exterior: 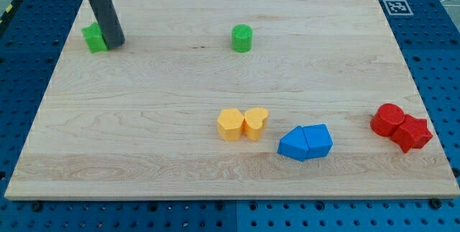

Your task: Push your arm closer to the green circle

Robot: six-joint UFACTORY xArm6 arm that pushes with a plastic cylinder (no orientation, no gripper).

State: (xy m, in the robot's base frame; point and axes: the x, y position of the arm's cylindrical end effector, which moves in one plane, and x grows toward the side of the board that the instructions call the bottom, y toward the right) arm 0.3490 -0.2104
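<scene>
The green circle [242, 38] is a small green cylinder standing on the wooden board [144, 117], near the view's top centre. My tip [115, 44] is at the view's top left, far to the left of the green circle. It stands right beside a second green block [93, 38], whose shape is partly hidden by the rod. The rod leans up and to the left out of the view.
Two yellow blocks [243, 123] touch each other below the centre. Two blue blocks [306, 143] lie joined to their right. Two red blocks [401, 128] sit near the board's right edge. A marker tag [397, 6] is beyond the board's top right corner.
</scene>
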